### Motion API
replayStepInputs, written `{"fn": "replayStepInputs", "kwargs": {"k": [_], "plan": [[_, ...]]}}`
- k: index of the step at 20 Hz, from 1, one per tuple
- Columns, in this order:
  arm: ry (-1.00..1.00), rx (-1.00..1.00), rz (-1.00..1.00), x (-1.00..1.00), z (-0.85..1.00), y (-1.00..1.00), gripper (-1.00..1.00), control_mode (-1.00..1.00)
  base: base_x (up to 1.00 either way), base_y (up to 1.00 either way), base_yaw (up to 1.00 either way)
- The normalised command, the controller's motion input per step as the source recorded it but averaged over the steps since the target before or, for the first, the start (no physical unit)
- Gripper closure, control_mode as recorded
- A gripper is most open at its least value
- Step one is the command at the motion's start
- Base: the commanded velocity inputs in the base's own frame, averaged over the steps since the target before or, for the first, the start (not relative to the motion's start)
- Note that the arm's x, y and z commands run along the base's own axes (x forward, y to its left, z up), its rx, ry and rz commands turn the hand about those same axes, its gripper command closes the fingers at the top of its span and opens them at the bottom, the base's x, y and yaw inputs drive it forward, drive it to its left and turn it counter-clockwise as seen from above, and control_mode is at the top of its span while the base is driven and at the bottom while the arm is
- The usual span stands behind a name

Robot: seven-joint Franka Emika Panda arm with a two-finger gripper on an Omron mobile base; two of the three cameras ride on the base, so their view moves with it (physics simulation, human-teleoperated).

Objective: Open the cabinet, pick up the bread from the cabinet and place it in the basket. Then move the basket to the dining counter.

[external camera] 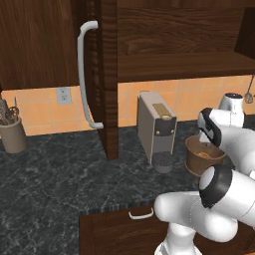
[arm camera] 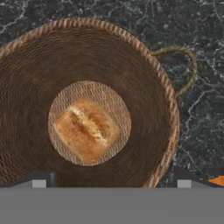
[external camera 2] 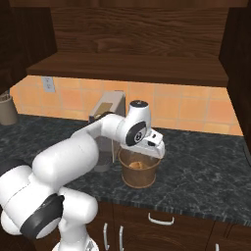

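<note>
The end effector (arm camera: 111,183), jaws spread wide and grasping nothing, hangs directly above the basket (arm camera: 144,65) on the black desk (arm camera: 205,109), the bread (arm camera: 86,129) lying on the basket floor straight below, its long axis diagonal.

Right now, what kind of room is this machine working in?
It looks like a home kitchen: a dark wooden wall cabinet with its door open, a coffee machine on a black speckled counter, and a woven basket holding a piece of bread.
</note>
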Motion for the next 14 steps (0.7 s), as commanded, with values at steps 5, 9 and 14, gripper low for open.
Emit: {"fn": "replayStepInputs", "kwargs": {"k": [5,9,14], "plan": [[0.0,0.06,-0.6,-0.22,0.0,-0.5,-1.0,-1.0,0.0,0.0,0.0],[0.0,0.12,-0.42,-0.03,-0.03,-0.21,-1.0,-1.0,0.0,0.0,0.0],[0.04,0.15,-0.01,0.0,-0.17,0.04,-1.0,-1.0,0.0,0.0,0.0]]}}
